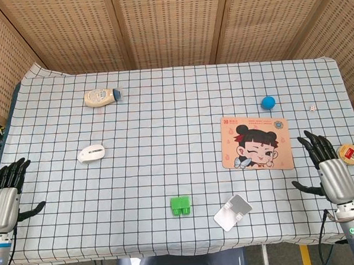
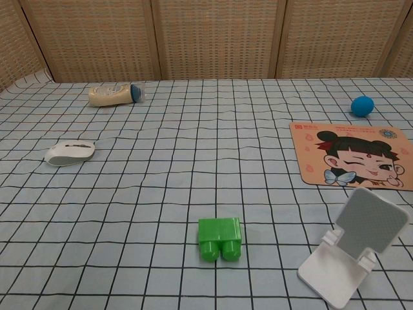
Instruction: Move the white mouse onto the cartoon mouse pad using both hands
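Note:
The white mouse [image 1: 91, 153] [image 2: 70, 152] lies on the checked cloth at the left. The cartoon mouse pad [image 1: 256, 142] [image 2: 355, 155] lies flat on the right side, far from the mouse. My left hand [image 1: 6, 197] hovers over the table's left front edge, fingers spread and holding nothing, well to the left of and nearer than the mouse. My right hand [image 1: 328, 169] hovers over the right front edge, also spread and empty, just right of the pad. Neither hand shows in the chest view.
A cream bottle with a blue cap [image 1: 101, 97] [image 2: 116, 95] lies at the back left. A blue ball [image 1: 268, 103] [image 2: 362, 106] sits behind the pad. A green block [image 1: 181, 205] [image 2: 219, 238] and a white phone stand [image 1: 232, 212] [image 2: 356, 247] are near the front. A small round tin [image 1: 350, 154] lies at the right edge.

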`<state>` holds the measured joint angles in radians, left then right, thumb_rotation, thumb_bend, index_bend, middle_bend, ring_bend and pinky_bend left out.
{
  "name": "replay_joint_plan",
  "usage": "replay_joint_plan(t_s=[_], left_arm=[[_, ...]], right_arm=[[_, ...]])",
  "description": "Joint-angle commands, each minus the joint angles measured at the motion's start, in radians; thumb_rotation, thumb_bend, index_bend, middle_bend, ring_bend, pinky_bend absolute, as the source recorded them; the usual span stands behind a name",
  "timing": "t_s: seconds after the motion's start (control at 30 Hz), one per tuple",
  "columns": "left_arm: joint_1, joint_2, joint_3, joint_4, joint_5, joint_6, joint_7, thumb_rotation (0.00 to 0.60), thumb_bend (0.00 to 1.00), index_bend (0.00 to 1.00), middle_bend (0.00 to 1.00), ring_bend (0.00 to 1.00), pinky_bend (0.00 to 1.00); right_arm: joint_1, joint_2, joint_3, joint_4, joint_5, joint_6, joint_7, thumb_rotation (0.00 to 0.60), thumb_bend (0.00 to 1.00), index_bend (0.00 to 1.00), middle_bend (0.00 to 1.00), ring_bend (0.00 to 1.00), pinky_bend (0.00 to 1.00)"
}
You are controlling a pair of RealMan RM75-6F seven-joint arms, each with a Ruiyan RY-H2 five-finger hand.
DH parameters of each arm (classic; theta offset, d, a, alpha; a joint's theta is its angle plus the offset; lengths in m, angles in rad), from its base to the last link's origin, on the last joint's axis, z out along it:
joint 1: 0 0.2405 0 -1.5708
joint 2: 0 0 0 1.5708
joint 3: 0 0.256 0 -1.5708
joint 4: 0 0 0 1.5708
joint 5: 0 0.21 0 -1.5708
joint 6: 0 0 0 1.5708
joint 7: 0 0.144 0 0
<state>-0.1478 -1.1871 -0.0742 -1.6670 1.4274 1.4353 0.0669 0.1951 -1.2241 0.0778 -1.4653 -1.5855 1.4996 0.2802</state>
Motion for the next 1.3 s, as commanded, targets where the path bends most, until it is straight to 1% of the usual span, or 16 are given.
replay_joint_plan(t_s=[0.03, 0.3, 0.4, 0.57, 0.67, 0.77, 0.83, 0.97, 1.03, 1.13, 1.2, 1.27, 1.3], left_arm=[[0.0, 0.0, 0.0, 0.0, -0.001, 0.0, 0.0, 0.6, 0.17, 0.0, 0.0, 0.0, 0.0], [-0.007, -0.004, 0.0, -0.009, -0.006, -0.015, 0.012, 0.6, 0.17, 0.0, 0.0, 0.0, 0.0], [-0.012, -0.007, -0.007, -0.016, -0.017, -0.022, 0.015, 0.6, 0.17, 0.01, 0.0, 0.0, 0.0], [-0.04, -0.013, -0.032, -0.033, -0.073, -0.062, 0.074, 0.6, 0.17, 0.01, 0.0, 0.0, 0.0], [-0.058, -0.018, -0.054, -0.045, -0.11, -0.079, 0.105, 0.6, 0.17, 0.05, 0.0, 0.0, 0.0], [-0.08, -0.028, -0.082, -0.061, -0.163, -0.1, 0.147, 0.6, 0.17, 0.11, 0.0, 0.0, 0.06], [-0.099, -0.04, -0.103, -0.067, -0.202, -0.115, 0.178, 0.6, 0.17, 0.14, 0.0, 0.0, 0.1], [-0.157, -0.076, -0.144, -0.052, -0.292, -0.165, 0.264, 0.6, 0.18, 0.16, 0.0, 0.02, 0.13], [-0.197, -0.102, -0.169, -0.032, -0.356, -0.202, 0.319, 0.6, 0.18, 0.16, 0.0, 0.02, 0.14], [-0.253, -0.135, -0.198, -0.004, -0.46, -0.261, 0.381, 0.6, 0.18, 0.17, 0.0, 0.03, 0.14], [-0.297, -0.159, -0.222, 0.023, -0.548, -0.304, 0.424, 0.6, 0.18, 0.17, 0.0, 0.03, 0.14], [-0.367, -0.203, -0.241, 0.094, -0.66, -0.366, 0.493, 0.6, 0.18, 0.16, 0.0, 0.03, 0.14], [-0.389, -0.217, -0.246, 0.116, -0.699, -0.377, 0.517, 0.6, 0.18, 0.16, 0.0, 0.03, 0.14]], right_arm=[[0.0, 0.001, -0.001, -0.001, -0.001, 0.0, 0.001, 0.6, 0.13, 0.0, 0.0, 0.0, 0.0], [0.0, 0.008, -0.002, -0.005, -0.002, -0.003, 0.015, 0.6, 0.13, 0.0, 0.0, 0.0, 0.0], [0.0, 0.015, -0.001, -0.008, 0.001, -0.005, 0.027, 0.6, 0.13, 0.0, 0.0, 0.0, 0.0], [0.002, 0.024, 0.006, -0.002, 0.011, -0.009, 0.054, 0.6, 0.13, 0.0, 0.0, 0.0, 0.0], [0.003, 0.025, 0.008, 0.002, 0.015, -0.014, 0.065, 0.6, 0.13, 0.0, 0.0, 0.0, 0.0], [0.005, 0.027, 0.009, 0.005, 0.02, -0.02, 0.074, 0.6, 0.13, 0.0, 0.0, 0.0, 0.0], [0.007, 0.028, 0.01, 0.007, 0.022, -0.023, 0.081, 0.6, 0.13, 0.0, 0.0, 0.0, 0.0], [0.008, 0.03, 0.011, 0.009, 0.025, -0.029, 0.096, 0.6, 0.13, 0.0, 0.0, 0.0, 0.0], [0.01, 0.031, 0.011, 0.011, 0.027, -0.033, 0.103, 0.6, 0.13, 0.01, 0.0, 0.0, 0.0], [0.012, 0.031, 0.011, 0.016, 0.031, -0.042, 0.116, 0.6, 0.13, 0.01, 0.0, 0.0, 0.0], [0.014, 0.032, 0.011, 0.02, 0.033, -0.048, 0.126, 0.6, 0.13, 0.01, 0.0, 0.0, 0.0], [0.017, 0.034, 0.013, 0.026, 0.038, -0.056, 0.147, 0.6, 0.13, 0.01, 0.0, 0.0, 0.0], [0.018, 0.035, 0.013, 0.029, 0.038, -0.058, 0.154, 0.6, 0.13, 0.02, 0.0, 0.0, 0.0]])
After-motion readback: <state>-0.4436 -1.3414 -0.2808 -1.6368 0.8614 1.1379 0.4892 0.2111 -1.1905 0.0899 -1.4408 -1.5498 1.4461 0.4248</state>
